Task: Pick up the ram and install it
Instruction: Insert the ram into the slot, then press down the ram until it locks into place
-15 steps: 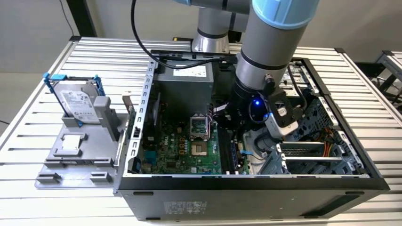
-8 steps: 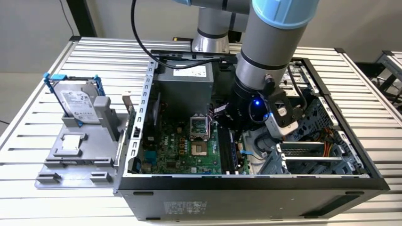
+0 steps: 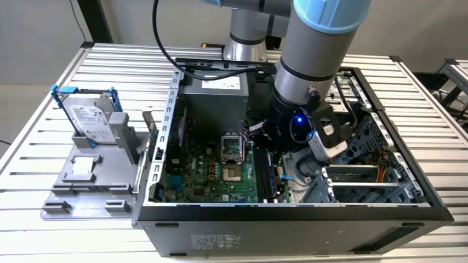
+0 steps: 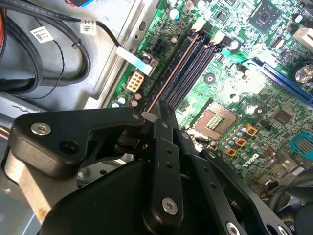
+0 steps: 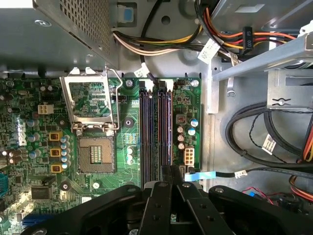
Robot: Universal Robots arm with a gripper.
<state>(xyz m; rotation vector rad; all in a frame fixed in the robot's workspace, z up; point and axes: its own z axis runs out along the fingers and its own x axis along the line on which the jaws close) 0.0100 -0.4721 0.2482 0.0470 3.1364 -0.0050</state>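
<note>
Gripper (image 4: 157, 115) low inside case, jaws clamped on the ram (image 4: 171, 73), held edge-on over the memory slots (image 5: 156, 132). Risk, as I judge it: slight misalignment jams the stick against slot walls or latches.

A slatted metal table (image 3: 58, 219) carries the open computer case (image 3: 292, 219) across its middle, and a grey holder tray (image 3: 87, 192) (beside the case) on the exterior view's left.
</note>
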